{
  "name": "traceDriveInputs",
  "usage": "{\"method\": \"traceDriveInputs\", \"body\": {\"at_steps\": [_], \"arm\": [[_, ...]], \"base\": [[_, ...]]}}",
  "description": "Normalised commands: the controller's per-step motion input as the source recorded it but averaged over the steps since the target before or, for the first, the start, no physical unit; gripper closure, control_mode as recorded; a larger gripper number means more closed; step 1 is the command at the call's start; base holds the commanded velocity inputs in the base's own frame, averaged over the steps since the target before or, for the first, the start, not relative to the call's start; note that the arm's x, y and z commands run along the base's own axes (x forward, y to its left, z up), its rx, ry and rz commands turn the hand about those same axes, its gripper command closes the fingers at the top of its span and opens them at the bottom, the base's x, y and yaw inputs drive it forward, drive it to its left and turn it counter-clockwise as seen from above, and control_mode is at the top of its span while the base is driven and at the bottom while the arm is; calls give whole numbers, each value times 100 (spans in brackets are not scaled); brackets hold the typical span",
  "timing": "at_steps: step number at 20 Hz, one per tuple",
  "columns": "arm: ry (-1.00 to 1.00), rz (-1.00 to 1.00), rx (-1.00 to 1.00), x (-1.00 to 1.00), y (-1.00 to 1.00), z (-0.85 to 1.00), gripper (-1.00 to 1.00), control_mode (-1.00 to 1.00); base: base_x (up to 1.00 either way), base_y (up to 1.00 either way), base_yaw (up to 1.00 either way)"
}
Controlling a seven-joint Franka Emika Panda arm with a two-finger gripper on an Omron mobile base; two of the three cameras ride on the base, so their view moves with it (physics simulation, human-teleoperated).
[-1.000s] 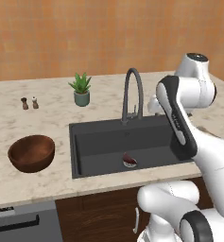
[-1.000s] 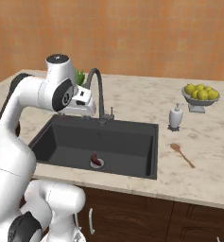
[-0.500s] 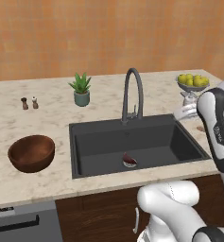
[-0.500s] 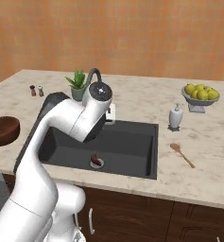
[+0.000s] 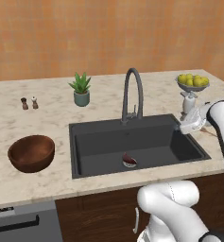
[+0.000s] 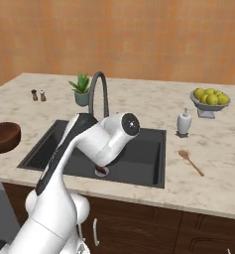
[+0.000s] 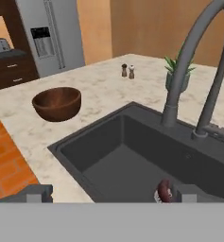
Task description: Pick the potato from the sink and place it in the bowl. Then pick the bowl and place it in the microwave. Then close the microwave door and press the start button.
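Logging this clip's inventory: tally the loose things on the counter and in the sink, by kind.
Potato: 1
Wooden bowl: 1
Potted plant: 1
Shakers: 2
Fruit dish: 1
Soap dispenser: 1
Wooden spoon: 1
Total: 8

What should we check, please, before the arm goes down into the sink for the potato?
1. Potato lies on the sink floor by the drain, uncovered: ok.
2. Gripper jaws stand wide apart and hold nothing: ok.
3. Potato in line with the gripper: in the hand view it sits close beside one fingertip, not midway between the two: not ok.
4. Faucet arches over the back of the basin, near the descent path; whether the arm passes free of it: cannot tell.
5. Bowl stands upright and empty on the counter left of the sink: ok.
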Motion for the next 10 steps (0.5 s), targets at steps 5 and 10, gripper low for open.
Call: {"method": "traceDriveInputs", "body": {"at_steps": [5,10], "arm": [[0,34,0,51,3,-20,-100,-100],[3,16,0,41,4,-17,-100,-100]], "base": [[0,0,0],[0,0,0]]}}
